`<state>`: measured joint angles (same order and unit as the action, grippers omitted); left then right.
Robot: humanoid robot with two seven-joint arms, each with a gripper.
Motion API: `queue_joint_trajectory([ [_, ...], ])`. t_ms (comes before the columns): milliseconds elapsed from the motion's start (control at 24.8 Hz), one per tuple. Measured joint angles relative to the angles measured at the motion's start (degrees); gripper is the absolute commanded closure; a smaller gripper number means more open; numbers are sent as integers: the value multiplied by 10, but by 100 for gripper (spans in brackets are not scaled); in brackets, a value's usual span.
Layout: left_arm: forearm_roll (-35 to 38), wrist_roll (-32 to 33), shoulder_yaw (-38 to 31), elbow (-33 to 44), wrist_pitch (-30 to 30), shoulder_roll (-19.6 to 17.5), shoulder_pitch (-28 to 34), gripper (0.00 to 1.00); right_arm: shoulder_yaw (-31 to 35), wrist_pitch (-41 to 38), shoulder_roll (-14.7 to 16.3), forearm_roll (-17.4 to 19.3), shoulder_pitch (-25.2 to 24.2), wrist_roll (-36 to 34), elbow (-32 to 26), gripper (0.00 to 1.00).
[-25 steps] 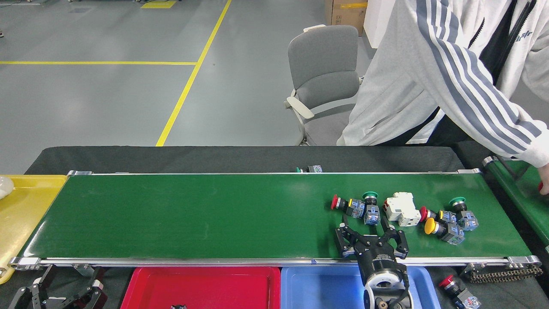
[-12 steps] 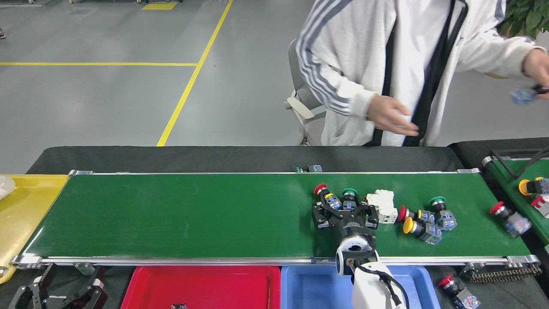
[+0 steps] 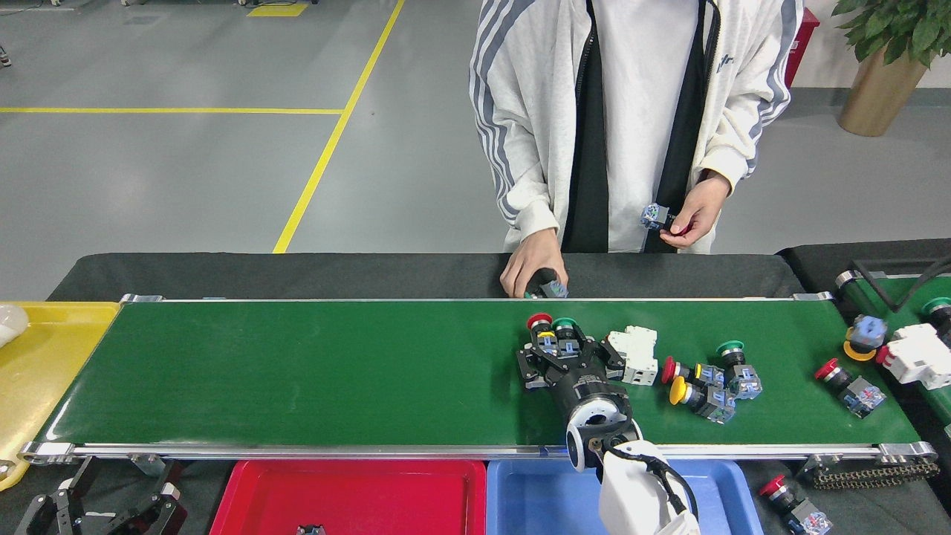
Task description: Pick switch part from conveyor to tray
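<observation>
Grey factory floor with yellow lines lies behind the conveyor (image 3: 297, 371), whose dark green belt runs wide across the view between silver rails.

On this conveyor, right of its middle, the right gripper (image 3: 568, 351) is closing on two switch parts: a red-capped switch part (image 3: 539, 322) and a green-capped switch part (image 3: 565, 325). Its fingers stand on both sides of them, but I cannot tell if they touch. A white breaker (image 3: 635, 354) lies just beside the gripper toward the conveyor's right end. Further that way is a cluster of switches (image 3: 706, 383) with red, yellow and green caps, then one lone red switch (image 3: 847, 383) near the right end. The whole left part of the belt is bare green.

Beyond the conveyor's far rail a person stands; one hand (image 3: 529, 271) rests on a small part at the rail, the other hand (image 3: 691, 215) holds a part in the air.

Before the conveyor's near rail sit a red tray (image 3: 356, 494) and a blue tray (image 3: 535, 494). A yellow tray (image 3: 37, 371) touches its left end. The left gripper (image 3: 96, 513) is low near the left corner, fingers apart.
</observation>
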<state>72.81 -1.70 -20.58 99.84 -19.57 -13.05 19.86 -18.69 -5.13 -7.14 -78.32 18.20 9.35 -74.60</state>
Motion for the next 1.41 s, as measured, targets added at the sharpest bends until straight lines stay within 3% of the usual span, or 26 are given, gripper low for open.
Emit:
queue_joint_trajectory([
  [40, 0, 0, 0, 0, 0, 0, 0, 0, -2, -53, 4, 5, -19, 0, -25, 96],
  [81, 0, 0, 0, 0, 0, 0, 0, 0, -4, -117, 8, 9, -36, -1, -45, 84],
  [121, 0, 0, 0, 0, 0, 0, 0, 0, -6, -176, 11, 10, -47, -1, -59, 49],
  [161, 0, 0, 0, 0, 0, 0, 0, 0, -13, -215, 10, 10, -55, -2, -66, 0],
  [323, 0, 0, 0, 1, 0, 0, 0, 0, -85, -293, 9, 2, -63, -1, -77, 0],
  [565, 0, 0, 0, 0, -1, 0, 4, 0, -84, -283, 11, -2, -71, -1, -97, 0],
  [646, 0, 0, 0, 0, -1, 0, 4, 0, -39, -222, 23, -1, -102, -1, -140, 3],
  [767, 0, 0, 0, 0, -1, 0, 4, 0, 12, -41, 25, -1, -192, -13, -208, 2],
  [888, 0, 0, 3, 0, -3, 0, 4, 0, 20, 134, 27, 0, -277, -99, -234, 2],
  [969, 0, 0, 6, 4, -5, 0, 4, 0, 26, 193, 32, 3, -342, -158, -236, 2],
  [1050, 0, 0, 7, 5, -7, 0, 4, 0, 35, 219, 32, 4, -370, -185, -236, 2],
  [1171, 0, 0, 7, 6, -7, 0, 4, 0, 44, 242, 31, 4, -362, -197, -236, 2],
  [1292, 0, 0, 8, 6, -7, 0, 4, 0, 42, 249, 35, 3, -323, -196, -228, 2],
  [1413, 0, 0, 8, 7, -7, 0, 4, 0, 39, 230, 88, 4, -273, -149, -214, 3],
])
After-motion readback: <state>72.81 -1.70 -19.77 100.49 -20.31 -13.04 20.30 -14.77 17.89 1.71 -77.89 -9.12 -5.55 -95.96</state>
